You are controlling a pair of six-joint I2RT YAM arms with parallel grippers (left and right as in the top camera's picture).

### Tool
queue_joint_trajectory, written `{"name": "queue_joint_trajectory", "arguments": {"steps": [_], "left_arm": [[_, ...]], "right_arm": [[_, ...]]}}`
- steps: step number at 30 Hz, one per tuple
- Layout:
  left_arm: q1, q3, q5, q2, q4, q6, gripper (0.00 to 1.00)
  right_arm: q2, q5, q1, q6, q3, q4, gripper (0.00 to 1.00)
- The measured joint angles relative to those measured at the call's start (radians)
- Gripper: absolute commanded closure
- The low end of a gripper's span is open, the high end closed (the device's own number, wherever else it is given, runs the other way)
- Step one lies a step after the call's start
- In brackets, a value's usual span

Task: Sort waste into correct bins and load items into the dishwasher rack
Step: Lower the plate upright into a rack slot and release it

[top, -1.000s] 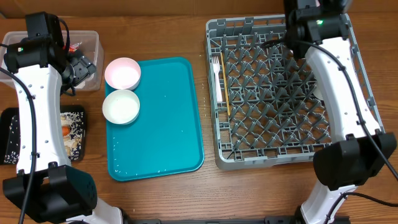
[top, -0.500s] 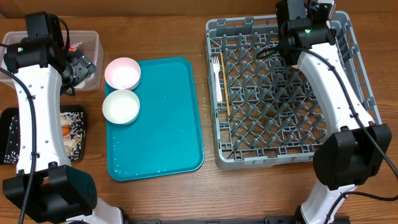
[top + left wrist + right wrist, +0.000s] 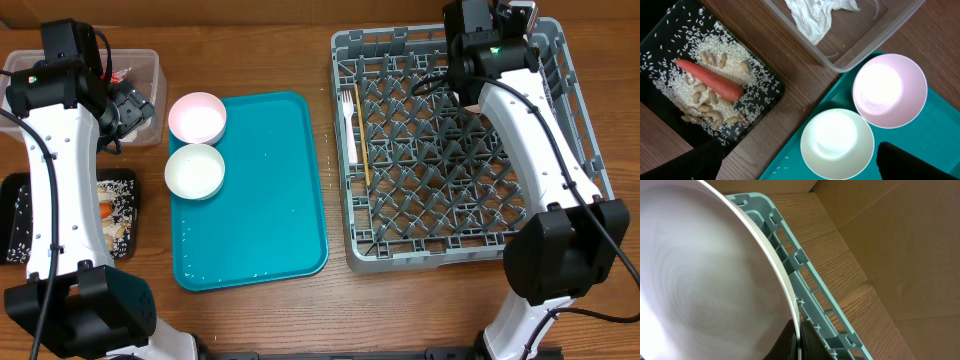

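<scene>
My right gripper [image 3: 798, 336] is shut on the rim of the large whitish-pink plate [image 3: 705, 280], which stands on edge against the latticed wall of the grey dishwasher rack [image 3: 812, 287]. The rack [image 3: 440, 256] holds a white fork [image 3: 348, 120] and a thin wooden stick [image 3: 363, 152] at its left side. My left gripper [image 3: 800, 167] is open and empty raised to the left of the white bowl [image 3: 837, 143] and the pink bowl [image 3: 889, 90]. The black tray [image 3: 767, 85] holds the carrot [image 3: 710, 80], rice and scraps. The clear tub [image 3: 860, 47] holds the napkin [image 3: 815, 15].
Both bowls sit at the upper left of the teal tray [image 3: 270, 200], between the bins and the rack. A red wrapper [image 3: 122, 75] shows in the clear tub [image 3: 145, 60]. My left arm [image 3: 60, 170] reaches over the black tray [image 3: 12, 215].
My right arm shifted left along the rack's back with the plate, then stayed still. The left arm has not moved.
</scene>
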Motion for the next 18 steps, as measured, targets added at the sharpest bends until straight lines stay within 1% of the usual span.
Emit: {"name": "queue_joint_trajectory", "arguments": {"steps": [9, 18], "left_arm": [[0.000, 0.000, 0.000, 0.000, 0.000, 0.000, 0.00], [0.000, 0.000, 0.000, 0.000, 0.000, 0.000, 0.00]], "right_arm": [[0.000, -0.002, 0.000, -0.046, 0.000, -0.002, 0.96], [0.008, -0.003, 0.005, -0.051, 0.000, -0.012, 0.95]]}}
